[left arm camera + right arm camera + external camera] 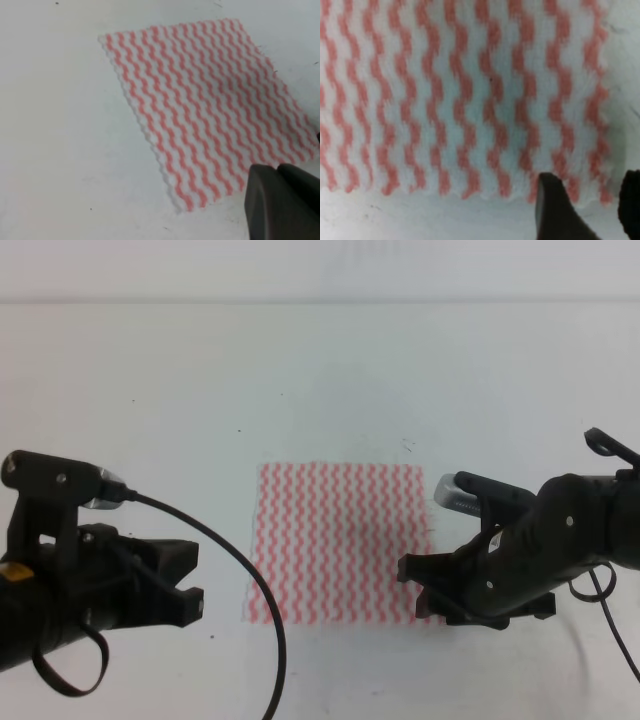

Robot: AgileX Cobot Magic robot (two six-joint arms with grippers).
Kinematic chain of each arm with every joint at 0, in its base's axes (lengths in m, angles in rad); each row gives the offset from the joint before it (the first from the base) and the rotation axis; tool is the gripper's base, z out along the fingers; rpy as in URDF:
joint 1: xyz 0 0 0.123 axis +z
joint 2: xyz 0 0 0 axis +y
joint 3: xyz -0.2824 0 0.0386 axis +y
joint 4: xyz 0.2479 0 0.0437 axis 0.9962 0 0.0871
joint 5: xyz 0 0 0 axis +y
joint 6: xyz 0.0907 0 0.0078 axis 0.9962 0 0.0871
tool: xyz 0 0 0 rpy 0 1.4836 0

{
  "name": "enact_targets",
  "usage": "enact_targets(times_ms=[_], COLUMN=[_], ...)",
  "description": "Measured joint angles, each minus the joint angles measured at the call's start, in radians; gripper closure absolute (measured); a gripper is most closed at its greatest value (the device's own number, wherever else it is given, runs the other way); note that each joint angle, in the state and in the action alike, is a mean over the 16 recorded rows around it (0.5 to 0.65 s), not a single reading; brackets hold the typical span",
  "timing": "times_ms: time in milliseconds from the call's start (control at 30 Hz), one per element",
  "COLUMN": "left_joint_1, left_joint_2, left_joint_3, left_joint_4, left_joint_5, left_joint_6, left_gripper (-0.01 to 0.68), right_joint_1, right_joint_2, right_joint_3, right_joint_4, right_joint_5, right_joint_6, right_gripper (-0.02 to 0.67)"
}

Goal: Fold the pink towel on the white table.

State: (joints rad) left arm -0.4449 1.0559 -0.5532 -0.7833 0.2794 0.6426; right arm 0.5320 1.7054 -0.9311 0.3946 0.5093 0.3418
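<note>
Exterior high: pink towel flat, unfolded on white table, between the two grippers. Left gripper well apart from its left edge; jaw state unclear. Right gripper over the towel's near right corner.

Left wrist: towel spread ahead and left of the dark gripper tip; opening cannot be told.

Right wrist: fingers parted, straddling the towel's near edge at its corner, nothing gripped.
</note>
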Motion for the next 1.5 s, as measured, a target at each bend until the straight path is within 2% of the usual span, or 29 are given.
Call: enact_targets(times_ms=[933, 1500], left_joint_1=[0.000, 0.000], left_joint_2=[-0.003, -0.005], left_joint_3=[0.001, 0.001], left_joint_4=[-0.001, -0.001], left_joint_5=[0.001, 0.001], left_joint_6=[0.000, 0.000], left_gripper=[0.677, 0.677], right_joint_1=[0.000, 0.000], right_joint_2=[0.042, 0.056], right_joint_3=[-0.002, -0.003], right_joint_4=[0.014, 0.016], right_joint_5=[0.004, -0.021], right_joint_6=[-0.032, -0.038], right_gripper=[0.393, 0.456])
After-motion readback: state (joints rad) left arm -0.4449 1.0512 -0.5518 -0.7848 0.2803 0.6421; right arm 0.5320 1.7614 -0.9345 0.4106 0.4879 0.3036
